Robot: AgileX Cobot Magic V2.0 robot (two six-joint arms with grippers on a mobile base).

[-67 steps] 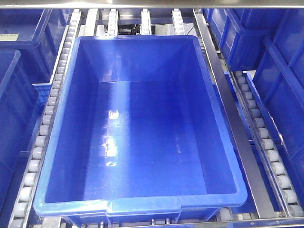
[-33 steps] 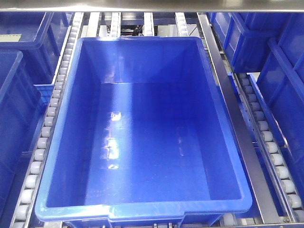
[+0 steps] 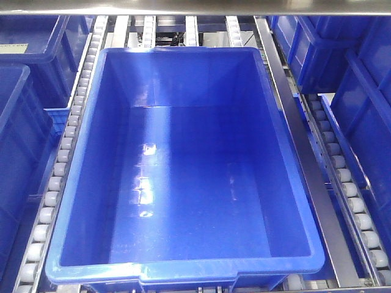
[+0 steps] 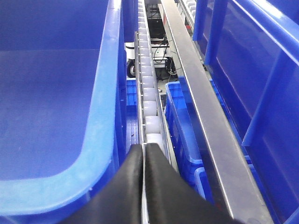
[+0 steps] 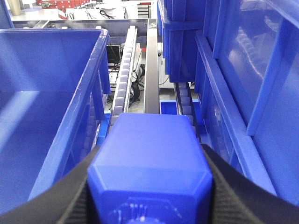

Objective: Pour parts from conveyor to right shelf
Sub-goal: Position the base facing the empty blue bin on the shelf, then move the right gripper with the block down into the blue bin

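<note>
In the front-facing view, a large glossy blue bin fills the middle of the frame, its inside bare and shining with light spots. It sits on a roller shelf, between a lane of grey-white rollers down the left and a steel rail running down the right. More blue bins crowd the upper left and the right edge.

The right wrist view shows the part, a bright-blue block, at the lower centre of the frame. The right gripper holds it, the black fingers pressed against its two sides. The block sits above a roller lane and steel rail, with the big bin's wall to the left and other bins to the right.

In the left wrist view, the left gripper sits at the bottom centre, its dark fingers closed together with only a thin seam between them and nothing held. A roller lane runs up from them, beside the bin's rim on the left.
</note>
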